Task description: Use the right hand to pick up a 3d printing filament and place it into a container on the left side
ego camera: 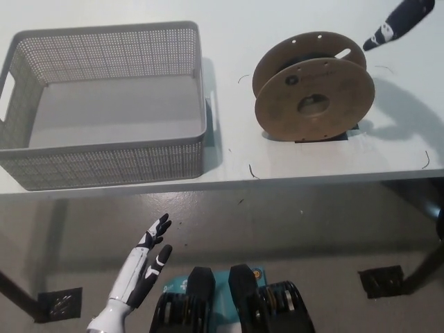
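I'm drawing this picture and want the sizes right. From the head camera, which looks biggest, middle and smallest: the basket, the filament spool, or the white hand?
1. The grey basket, clearly biggest.
2. The filament spool.
3. The white left hand, smallest, though it hangs below the table.

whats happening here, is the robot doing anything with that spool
Not yet holding it. The brown cardboard filament spool stands on its edge on the white table, untouched. Only part of the robot's black right hand shows at the top right corner, above and beyond the spool, not touching it. The grey perforated plastic basket on the left has nothing in it. The white left hand hangs open below the table edge, idle.
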`<state>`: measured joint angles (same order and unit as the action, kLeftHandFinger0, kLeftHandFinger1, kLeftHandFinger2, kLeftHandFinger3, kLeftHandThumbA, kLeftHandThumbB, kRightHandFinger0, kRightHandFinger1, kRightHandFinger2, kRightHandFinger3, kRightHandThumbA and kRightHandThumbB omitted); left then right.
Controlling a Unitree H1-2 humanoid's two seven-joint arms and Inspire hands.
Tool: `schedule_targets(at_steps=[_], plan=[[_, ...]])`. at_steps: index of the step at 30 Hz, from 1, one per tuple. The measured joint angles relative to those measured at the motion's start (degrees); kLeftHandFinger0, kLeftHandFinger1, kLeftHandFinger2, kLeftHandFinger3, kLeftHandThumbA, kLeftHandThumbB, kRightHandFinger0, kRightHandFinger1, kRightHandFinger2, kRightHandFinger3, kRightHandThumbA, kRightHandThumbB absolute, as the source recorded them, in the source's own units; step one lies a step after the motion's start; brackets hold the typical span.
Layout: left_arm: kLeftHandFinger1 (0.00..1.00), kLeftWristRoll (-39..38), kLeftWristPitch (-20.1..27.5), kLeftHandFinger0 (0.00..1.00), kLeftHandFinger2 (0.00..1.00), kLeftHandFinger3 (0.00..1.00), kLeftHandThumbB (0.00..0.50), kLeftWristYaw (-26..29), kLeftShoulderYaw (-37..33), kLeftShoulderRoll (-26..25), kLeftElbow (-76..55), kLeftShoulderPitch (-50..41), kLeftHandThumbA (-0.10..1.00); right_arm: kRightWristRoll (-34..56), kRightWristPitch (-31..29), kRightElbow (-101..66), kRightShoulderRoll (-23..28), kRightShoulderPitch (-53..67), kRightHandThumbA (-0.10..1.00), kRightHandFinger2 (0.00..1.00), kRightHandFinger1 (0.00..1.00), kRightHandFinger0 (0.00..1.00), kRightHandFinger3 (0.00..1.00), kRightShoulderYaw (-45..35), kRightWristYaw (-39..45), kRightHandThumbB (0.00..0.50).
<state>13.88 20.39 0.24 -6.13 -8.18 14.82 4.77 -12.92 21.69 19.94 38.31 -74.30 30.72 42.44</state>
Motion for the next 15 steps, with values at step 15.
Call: schedule_targets(at_steps=[15], plan=[[1.00,-0.02,-1.76,1.00,1.00,1.00,0.140,-1.46,-0.12,-0.32,-1.09,-0.20,1.00,-3.28,1.28,15.70,-9.19,-8.66,1.00,1.00,1.00,1.00,1.00,5.61,10.11,0.356]])
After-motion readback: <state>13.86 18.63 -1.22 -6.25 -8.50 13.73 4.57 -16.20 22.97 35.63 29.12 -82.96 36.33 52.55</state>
